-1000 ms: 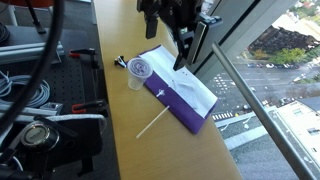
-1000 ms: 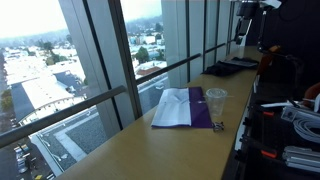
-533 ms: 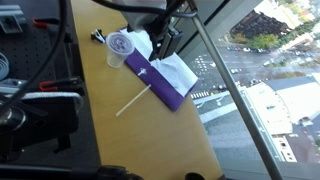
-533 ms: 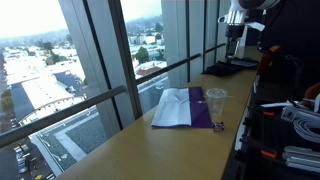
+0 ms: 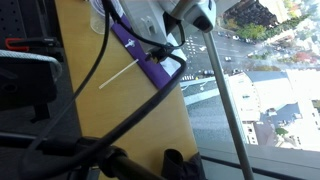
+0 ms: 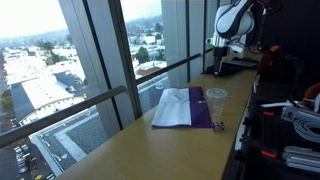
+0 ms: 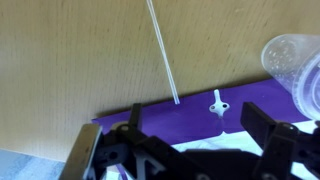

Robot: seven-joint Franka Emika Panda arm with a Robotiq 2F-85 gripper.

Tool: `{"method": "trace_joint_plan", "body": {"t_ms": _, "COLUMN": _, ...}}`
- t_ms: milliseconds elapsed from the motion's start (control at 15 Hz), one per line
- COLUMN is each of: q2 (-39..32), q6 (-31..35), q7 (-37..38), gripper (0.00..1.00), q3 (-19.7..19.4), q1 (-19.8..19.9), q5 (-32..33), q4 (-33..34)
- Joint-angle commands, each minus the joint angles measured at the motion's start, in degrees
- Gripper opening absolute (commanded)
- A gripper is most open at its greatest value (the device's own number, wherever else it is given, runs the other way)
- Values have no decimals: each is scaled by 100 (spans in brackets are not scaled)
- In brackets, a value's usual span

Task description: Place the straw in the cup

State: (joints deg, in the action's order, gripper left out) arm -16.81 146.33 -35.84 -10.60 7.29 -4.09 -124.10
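Note:
The straw point(image 7: 164, 52) is a thin white stick lying on the wooden tabletop, its near end touching the purple folder's edge. It also shows in an exterior view point(image 5: 118, 71). The clear cup point(image 7: 296, 63) stands at the right edge of the wrist view, and in an exterior view point(image 6: 216, 100) it stands by the folder. My gripper point(image 7: 198, 130) hangs open and empty above the folder, with the straw ahead of its left finger and the cup ahead of its right finger. In an exterior view the arm point(image 6: 232, 20) hangs at the far end of the table.
A purple-and-white folder point(image 6: 184, 108) lies flat on the table point(image 6: 150, 150), and a small white piece point(image 7: 217, 104) rests on it. A small dark clip point(image 6: 217, 126) lies near the cup. Thick black cables point(image 5: 100, 120) cross one exterior view. Windows line the table's edge.
The arm has come down and towards the window side in one exterior view. The other exterior picture has shifted: the cup is now cut off at its top edge, and the straw and folder now sit higher.

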Motion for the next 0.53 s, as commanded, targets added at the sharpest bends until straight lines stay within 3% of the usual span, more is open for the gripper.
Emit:
{"method": "trace_joint_plan", "body": {"t_ms": 0, "q2": -808, "q6": 93, "q7": -40, "gripper": 100, "q3": 325, "q1": 463, "q5": 68, "q4": 746}}
{"method": "trace_joint_plan", "body": {"t_ms": 467, "q2": -1685, "q6": 283, "q7": 71, "gripper": 100, "q3": 544, "q1": 759, "q5": 425, "q4": 1205}}
